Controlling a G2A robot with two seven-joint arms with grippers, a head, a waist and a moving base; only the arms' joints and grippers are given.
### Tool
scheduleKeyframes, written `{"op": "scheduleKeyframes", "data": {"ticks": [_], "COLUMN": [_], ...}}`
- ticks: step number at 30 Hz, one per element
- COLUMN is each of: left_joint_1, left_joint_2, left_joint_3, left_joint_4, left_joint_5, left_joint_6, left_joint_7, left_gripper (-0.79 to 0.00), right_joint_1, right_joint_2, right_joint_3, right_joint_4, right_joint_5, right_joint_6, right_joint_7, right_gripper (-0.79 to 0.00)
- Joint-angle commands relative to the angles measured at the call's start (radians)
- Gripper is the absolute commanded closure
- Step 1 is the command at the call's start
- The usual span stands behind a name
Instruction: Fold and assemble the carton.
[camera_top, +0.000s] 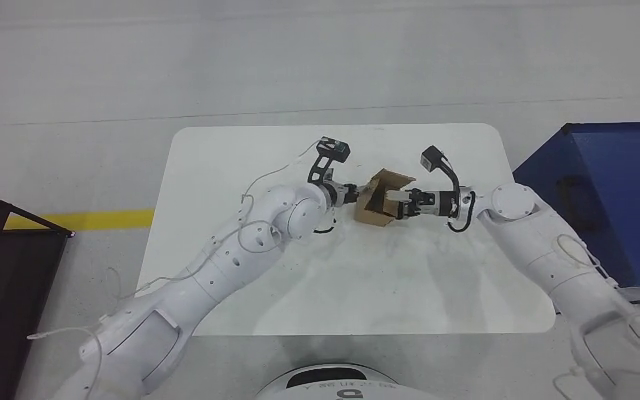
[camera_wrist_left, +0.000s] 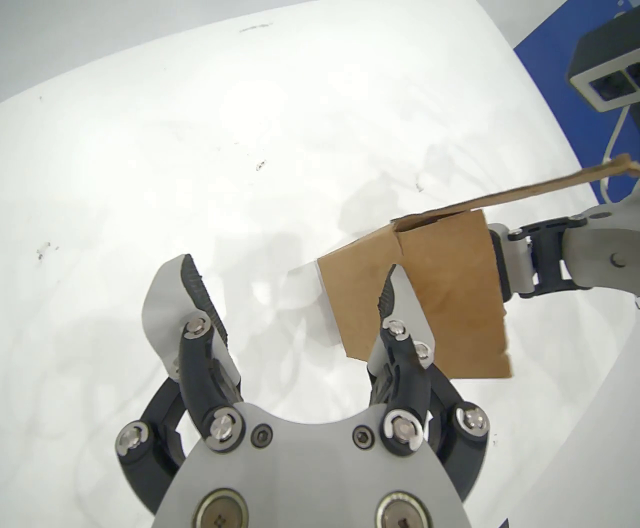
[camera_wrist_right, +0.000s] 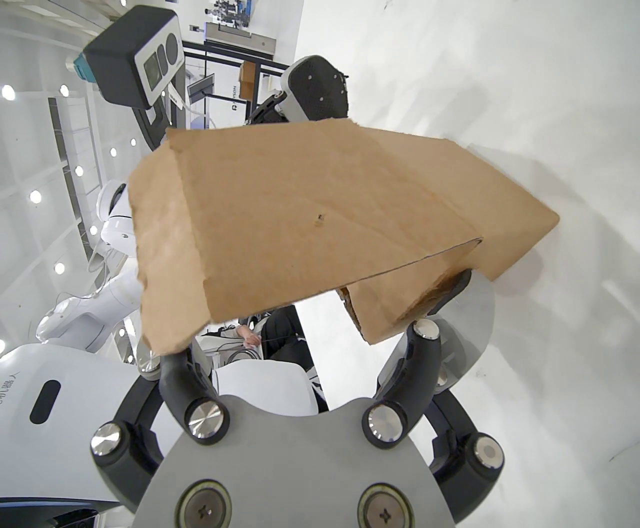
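Seems early: carton (camera_top: 385, 198) at mid-table only partly opened, flaps loose, between left gripper (camera_wrist_left: 290, 270) on its left, spread wide with one finger against a panel, and right gripper (camera_top: 403, 205) on its right, fully open; squaring and tucking left to do.

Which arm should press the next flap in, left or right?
Left, probably. The left gripper is open and free, with one finger at a panel of the carton, while the right gripper sits against its far side, seemingly steadying it.
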Motion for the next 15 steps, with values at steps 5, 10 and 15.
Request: {"op": "scheduleKeyframes", "data": {"ticks": [5, 10, 15], "left_joint_1": [0.055, 0.081, 0.093], "left_joint_2": [0.023, 0.028, 0.024], "left_joint_3": [-0.051, -0.068, -0.081], "left_joint_4": [-0.055, -0.082, -0.088], "left_joint_5": [0.066, 0.086, 0.054], "left_joint_6": [-0.005, -0.017, -0.051], "left_joint_7": [-0.001, -0.025, -0.048], "left_gripper": [-0.742, -0.757, -0.785], "right_joint_1": [-0.019, -0.028, -0.030], "right_joint_2": [0.000, -0.002, -0.006], "right_joint_3": [0.028, 0.041, 0.046], "right_joint_4": [0.003, -0.005, -0.015], "right_joint_5": [0.010, 0.002, -0.021], "right_joint_6": [-0.025, -0.021, -0.008], "right_joint_7": [-0.014, -0.007, -0.010], "right_gripper": [-0.785, -0.785, -0.785]}}
